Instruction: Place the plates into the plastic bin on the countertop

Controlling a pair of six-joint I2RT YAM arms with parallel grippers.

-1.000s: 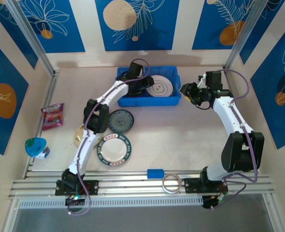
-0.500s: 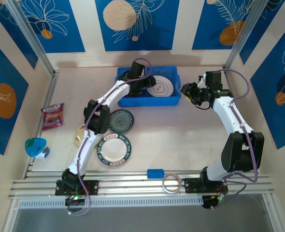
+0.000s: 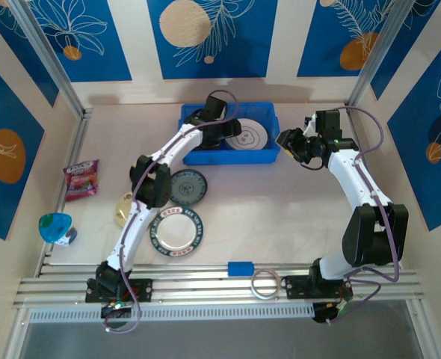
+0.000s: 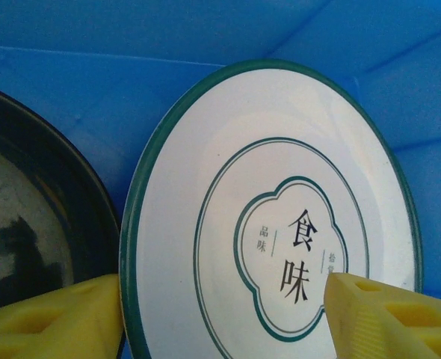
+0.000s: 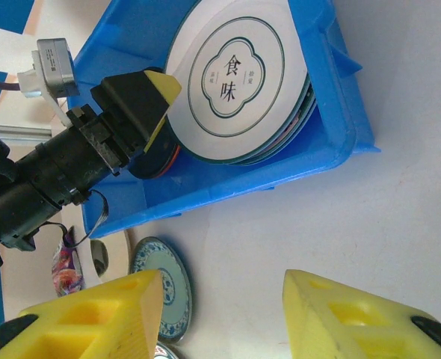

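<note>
The blue plastic bin (image 3: 193, 157) stands at the back of the countertop (image 3: 280, 209). A white plate with a green rim (image 4: 205, 179) tops a stack on its right side (image 5: 235, 75), beside a black plate (image 4: 34, 224). My left gripper (image 3: 223, 133) reaches into the bin, jaws open on either side of the white plate's near rim, one fingertip (image 4: 385, 318) over its face. My right gripper (image 5: 220, 314) hovers open and empty right of the bin (image 3: 291, 143). On the countertop lie a teal patterned plate (image 3: 187, 186), a white plate with a green-and-red rim (image 3: 179, 230) and a cream plate (image 3: 123, 211), partly under the left arm.
A pink packet (image 3: 81, 179) and a blue-green object (image 3: 56, 226) lie at the left. A small blue block (image 3: 241, 268) and a clear tape ring (image 3: 265, 283) sit by the front rail. Aluminium posts and patterned walls close in the sides.
My left jaws have spread wider around the white plate's rim in the bin. The right arm has barely moved.
</note>
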